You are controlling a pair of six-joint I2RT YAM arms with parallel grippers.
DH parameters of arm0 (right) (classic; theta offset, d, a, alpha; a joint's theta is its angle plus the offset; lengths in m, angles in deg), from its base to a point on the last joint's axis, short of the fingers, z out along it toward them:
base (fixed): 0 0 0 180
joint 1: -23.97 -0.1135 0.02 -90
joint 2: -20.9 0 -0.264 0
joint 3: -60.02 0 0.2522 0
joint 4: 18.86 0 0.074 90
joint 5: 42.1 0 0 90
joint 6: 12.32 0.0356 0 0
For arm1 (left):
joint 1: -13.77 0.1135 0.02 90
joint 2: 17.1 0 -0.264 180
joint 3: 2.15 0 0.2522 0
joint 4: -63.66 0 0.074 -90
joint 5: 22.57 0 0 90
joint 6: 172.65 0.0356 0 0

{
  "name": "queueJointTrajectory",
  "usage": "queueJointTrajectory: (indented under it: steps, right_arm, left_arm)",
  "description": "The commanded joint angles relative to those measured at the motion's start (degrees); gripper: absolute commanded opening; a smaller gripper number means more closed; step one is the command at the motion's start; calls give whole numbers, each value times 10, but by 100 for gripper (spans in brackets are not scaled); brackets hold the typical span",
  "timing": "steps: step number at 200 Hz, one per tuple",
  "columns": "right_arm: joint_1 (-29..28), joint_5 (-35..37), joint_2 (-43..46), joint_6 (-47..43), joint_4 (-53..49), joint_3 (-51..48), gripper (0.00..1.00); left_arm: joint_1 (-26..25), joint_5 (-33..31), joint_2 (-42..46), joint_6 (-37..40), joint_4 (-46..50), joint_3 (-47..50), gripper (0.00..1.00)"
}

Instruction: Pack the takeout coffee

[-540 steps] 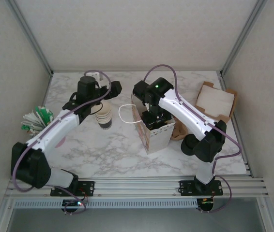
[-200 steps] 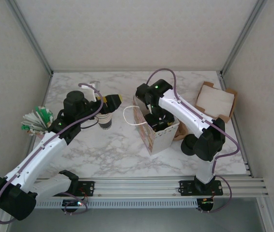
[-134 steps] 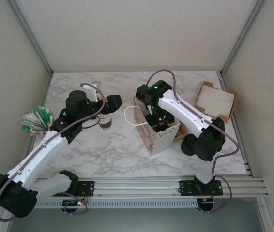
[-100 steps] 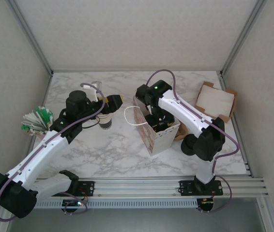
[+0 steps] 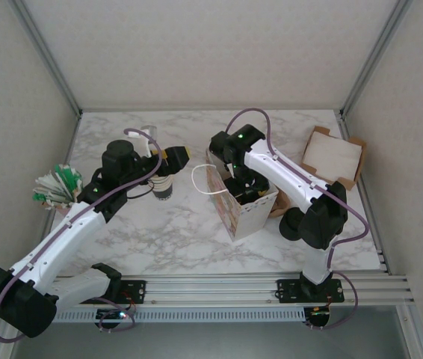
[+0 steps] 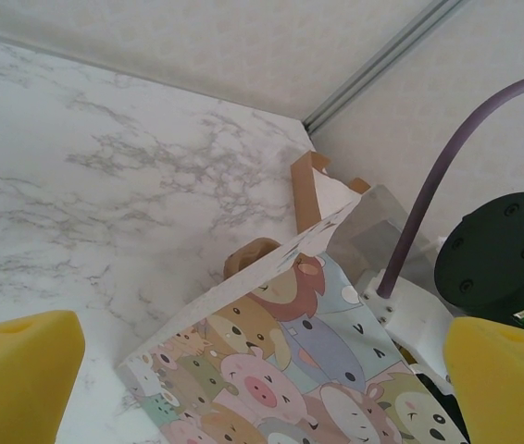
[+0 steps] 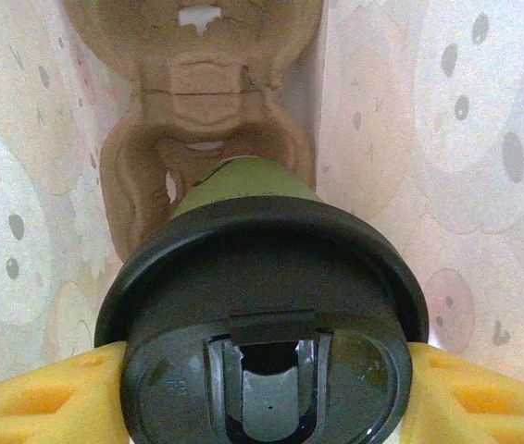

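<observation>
The takeout coffee (image 7: 260,305), an olive cup under a round black lid, hangs inside the cartoon-animal paper bag (image 5: 247,213). My right gripper (image 7: 262,393) is shut on it, with a yellow pad against each side of the lid. Below the cup, a brown pulp cup carrier (image 7: 202,102) lies on the bag's bottom. From above, my right gripper (image 5: 241,187) reaches down into the bag's open mouth. My left gripper (image 5: 169,158) hovers open to the left of the bag. Its yellow fingertips (image 6: 17,375) stand wide apart with the bag's printed side (image 6: 280,370) beyond them.
A stack of cream cups (image 5: 163,187) stands just under my left gripper. A bunch of green and white packets (image 5: 57,185) lies at the left edge. An open cardboard box (image 5: 333,155) sits at the back right. The bag's white handle (image 5: 200,179) sticks out to the left.
Early on, my left arm moved and its open gripper turned a little. The bag shifted slightly. Over the last second nothing visibly moves.
</observation>
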State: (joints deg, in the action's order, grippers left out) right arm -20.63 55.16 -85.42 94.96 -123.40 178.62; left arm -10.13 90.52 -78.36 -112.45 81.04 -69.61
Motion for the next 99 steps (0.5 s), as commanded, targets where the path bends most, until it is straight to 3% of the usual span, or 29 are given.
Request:
queueJointTrajectory:
  steps: [1,57,99]
  right_arm:
    - [3,-8,13,-5,-5,-8,62]
    - [3,-13,13,-7,6,-20,62]
    - [4,-14,15,-8,9,-23,62]
  left_arm:
    - [-7,-3,-3,-4,-12,0,100]
    - [-30,3,-13,9,-6,-15,99]
    - [-33,-30,-33,53,85,-103,99]
